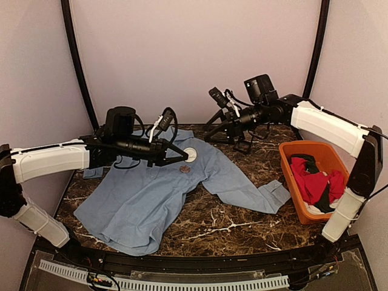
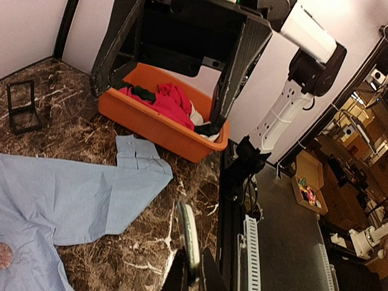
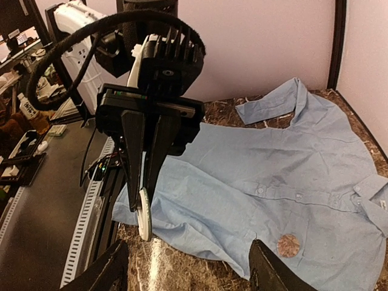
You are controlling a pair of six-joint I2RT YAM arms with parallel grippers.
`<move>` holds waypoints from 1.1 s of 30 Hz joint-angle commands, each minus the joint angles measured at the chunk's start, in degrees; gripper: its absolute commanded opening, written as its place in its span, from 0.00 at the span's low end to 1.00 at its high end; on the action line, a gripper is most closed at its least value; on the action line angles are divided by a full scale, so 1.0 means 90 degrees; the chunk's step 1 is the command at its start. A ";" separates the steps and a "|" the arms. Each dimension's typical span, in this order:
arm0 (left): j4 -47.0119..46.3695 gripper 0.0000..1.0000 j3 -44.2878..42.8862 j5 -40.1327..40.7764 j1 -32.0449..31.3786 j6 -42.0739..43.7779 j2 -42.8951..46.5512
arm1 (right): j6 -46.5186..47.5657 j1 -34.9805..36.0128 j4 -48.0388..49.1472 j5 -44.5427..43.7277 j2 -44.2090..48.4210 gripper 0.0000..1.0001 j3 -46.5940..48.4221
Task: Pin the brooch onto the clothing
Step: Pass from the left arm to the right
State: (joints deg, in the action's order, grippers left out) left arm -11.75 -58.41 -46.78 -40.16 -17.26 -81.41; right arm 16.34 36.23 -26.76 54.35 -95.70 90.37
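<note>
OK, we see the left pincer clamped on a white disc, held edge-on over the collar end of the light blue shirt. The shirt lies spread on the marble tabletop, with a small brown round piece on its chest. The right pincer stands wide and empty behind the shirt.

Blue shirt lies spread flat, round brown piece on its front.

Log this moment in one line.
left hand: shut on white disc | right hand: open, empty | light blue shirt: spread on table | round brown piece: on shirt front | orange bin: holds red garment
</note>
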 commanded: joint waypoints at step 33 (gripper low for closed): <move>0.2007 0.14 -0.0452 -0.0081 -0.0157 0.1101 -0.0110 | 0.0897 0.1033 -0.1883 -0.0015 -0.1411 0.00 0.1015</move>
State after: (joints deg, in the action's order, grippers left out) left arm 6.94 -62.11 -46.22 -41.30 -7.29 -82.48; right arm 24.49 45.15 -43.59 54.26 -106.94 97.34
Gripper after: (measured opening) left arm 0.107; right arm 0.044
